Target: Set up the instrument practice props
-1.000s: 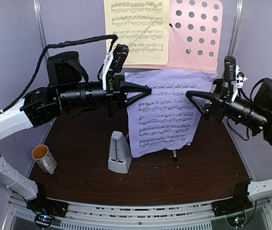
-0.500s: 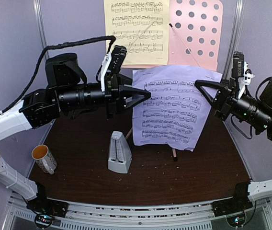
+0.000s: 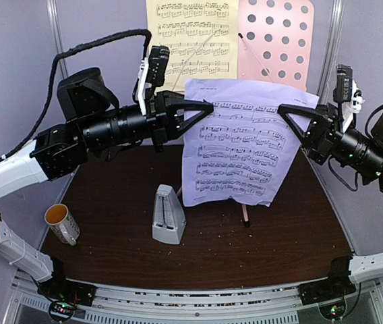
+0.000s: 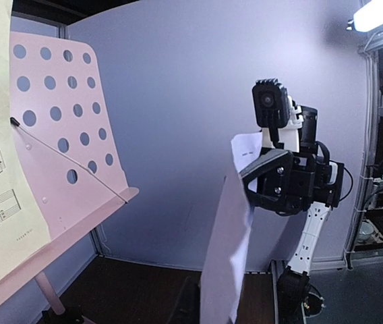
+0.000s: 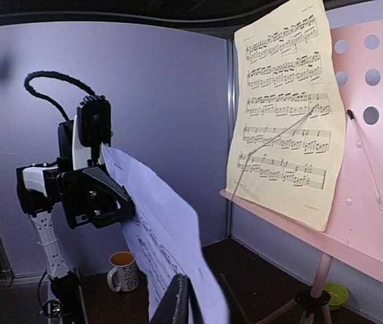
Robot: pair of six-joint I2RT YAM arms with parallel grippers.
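The pink music stand stands at the back with the yellow sheet on the left half of its perforated desk. The lavender sheet hangs upright in front of the stand, held by both arms. My left gripper is shut on its upper left edge and my right gripper is shut on its upper right edge. The sheet shows edge-on in the left wrist view and slanting in the right wrist view. The pale-grey metronome stands on the table, below and left of the sheet.
A white mug with an orange inside stands at the near left. A small lime-green bowl lies by the stand's foot. Grey walls close in the back and both sides. The stand's pole meets the table behind the sheet.
Both grippers have risen with the lavender sheet. The right gripper has moved right, drawing the sheet wider and flatter, so its top now overlaps the stand's lower edge.
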